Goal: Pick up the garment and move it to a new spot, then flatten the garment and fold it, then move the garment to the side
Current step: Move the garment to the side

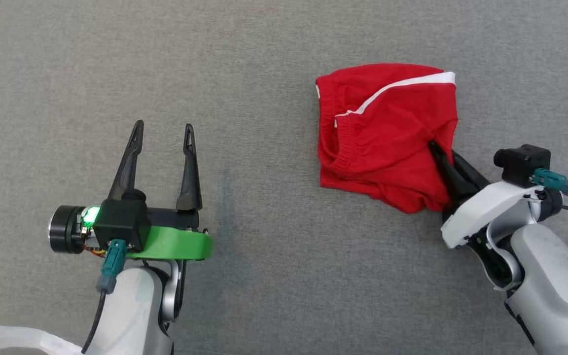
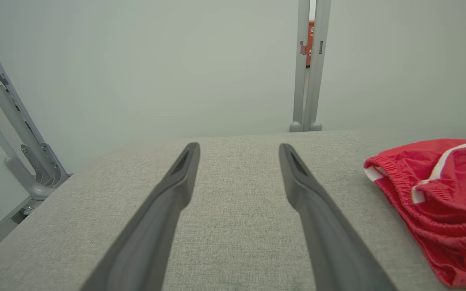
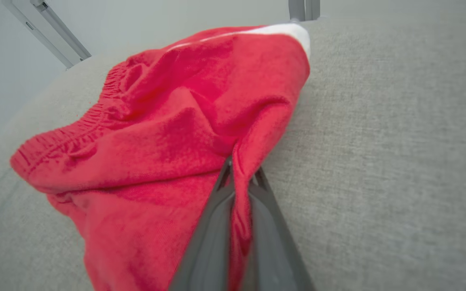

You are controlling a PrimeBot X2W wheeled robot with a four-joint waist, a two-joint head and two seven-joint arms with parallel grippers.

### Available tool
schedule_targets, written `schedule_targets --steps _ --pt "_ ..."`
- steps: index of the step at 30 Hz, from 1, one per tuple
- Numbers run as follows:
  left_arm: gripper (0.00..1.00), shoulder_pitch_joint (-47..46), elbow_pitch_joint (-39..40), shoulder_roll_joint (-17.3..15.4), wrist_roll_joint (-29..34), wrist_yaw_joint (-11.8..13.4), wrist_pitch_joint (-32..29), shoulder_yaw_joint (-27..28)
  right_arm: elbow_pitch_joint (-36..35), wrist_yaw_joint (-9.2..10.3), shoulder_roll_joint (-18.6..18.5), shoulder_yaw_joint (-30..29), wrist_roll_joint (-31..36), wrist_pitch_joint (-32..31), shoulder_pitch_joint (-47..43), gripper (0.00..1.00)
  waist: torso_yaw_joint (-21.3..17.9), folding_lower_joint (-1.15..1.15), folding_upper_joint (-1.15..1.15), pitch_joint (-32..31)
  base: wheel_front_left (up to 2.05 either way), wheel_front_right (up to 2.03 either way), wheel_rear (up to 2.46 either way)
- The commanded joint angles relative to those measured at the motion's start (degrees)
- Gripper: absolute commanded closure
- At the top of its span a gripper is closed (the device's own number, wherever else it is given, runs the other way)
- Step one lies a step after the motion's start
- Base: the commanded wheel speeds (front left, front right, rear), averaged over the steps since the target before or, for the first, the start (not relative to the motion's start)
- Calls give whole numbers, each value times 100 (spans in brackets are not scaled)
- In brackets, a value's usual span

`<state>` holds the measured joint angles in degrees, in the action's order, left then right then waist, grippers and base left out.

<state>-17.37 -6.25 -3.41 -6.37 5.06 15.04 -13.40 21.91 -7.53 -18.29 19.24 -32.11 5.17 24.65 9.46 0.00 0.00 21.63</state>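
The garment (image 1: 387, 133) is a pair of red shorts with white stripes and an elastic waistband, lying bunched on the grey table right of centre. It also shows in the left wrist view at the right edge, garment (image 2: 439, 194), and large in the right wrist view, garment (image 3: 168, 133). My right gripper (image 1: 437, 148) is shut on a fold at the garment's right lower edge; in its own view the right gripper (image 3: 241, 169) pinches red cloth between its dark fingers. My left gripper (image 1: 163, 130) stands open over bare table at the left, left gripper (image 2: 239, 151), well apart from the garment.
The grey cloth-covered table (image 1: 264, 59) stretches all around. A white strip of fabric (image 1: 22, 340) is attached to my left arm at the bottom left corner. Metal frame posts (image 2: 310, 64) stand beyond the far table edge, with slanted rails (image 2: 10, 121) at the left.
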Motion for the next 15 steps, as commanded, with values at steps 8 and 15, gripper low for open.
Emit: schedule_targets --steps 8,15 --pt "0 -330 85 -130 247 -171 14 -117 -132 11 -758 -111 -120 230 -196 100 -1213 0 0 287 0 0 0" --pt "0 -658 61 -266 404 -262 13 -223 -244 11 -1627 76 -235 287 396 100 -1819 0 0 618 0 0 0"
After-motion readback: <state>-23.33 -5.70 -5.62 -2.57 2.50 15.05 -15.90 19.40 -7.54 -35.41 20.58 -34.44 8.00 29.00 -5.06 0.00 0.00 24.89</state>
